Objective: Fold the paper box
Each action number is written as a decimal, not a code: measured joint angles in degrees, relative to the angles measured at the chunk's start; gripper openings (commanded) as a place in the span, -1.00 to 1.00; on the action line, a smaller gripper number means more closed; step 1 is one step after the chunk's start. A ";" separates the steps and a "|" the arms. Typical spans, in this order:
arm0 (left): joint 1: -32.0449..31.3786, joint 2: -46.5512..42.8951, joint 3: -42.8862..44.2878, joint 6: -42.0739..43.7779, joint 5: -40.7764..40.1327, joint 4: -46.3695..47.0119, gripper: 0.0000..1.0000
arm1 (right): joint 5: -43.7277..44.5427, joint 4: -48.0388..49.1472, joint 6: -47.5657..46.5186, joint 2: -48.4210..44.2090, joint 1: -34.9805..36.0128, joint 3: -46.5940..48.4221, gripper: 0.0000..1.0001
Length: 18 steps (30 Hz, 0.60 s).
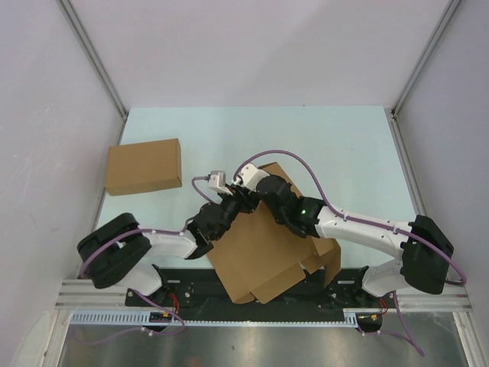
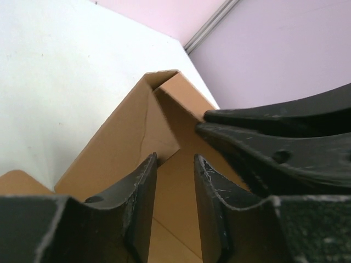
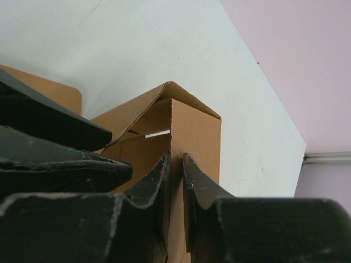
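The paper box (image 1: 263,252) is a brown die-cut cardboard piece lying near the table's front edge, its far corner folded upward. In the right wrist view my right gripper (image 3: 176,159) is shut on an upright wall (image 3: 194,131) of that corner. In the top view it (image 1: 256,188) sits over the box's far end. My left gripper (image 1: 231,202) is right beside it on the left. In the left wrist view its fingers (image 2: 143,189) stand apart, open, over the box's inner panel (image 2: 173,192), with the raised corner (image 2: 159,82) beyond and the right gripper's black fingers (image 2: 274,137) close on the right.
A plain closed brown cardboard box (image 1: 144,166) stands at the table's left side. Grey walls enclose the pale table (image 1: 336,145) on three sides. The arm bases and a cable rail (image 1: 229,317) run along the near edge.
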 measured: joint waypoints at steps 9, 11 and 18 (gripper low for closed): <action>-0.04 -19.17 -4.11 5.62 0.15 -8.98 -0.17 | 0.17 -0.09 -0.02 0.00 0.31 0.00 -0.78; -0.09 -24.30 -5.86 6.47 -0.72 -10.84 -0.17 | 0.17 -0.22 -0.02 0.00 0.31 0.00 -0.78; 0.20 -32.00 -10.54 6.19 -9.22 -18.16 -0.09 | 0.17 -0.42 0.00 0.02 0.42 0.00 -0.79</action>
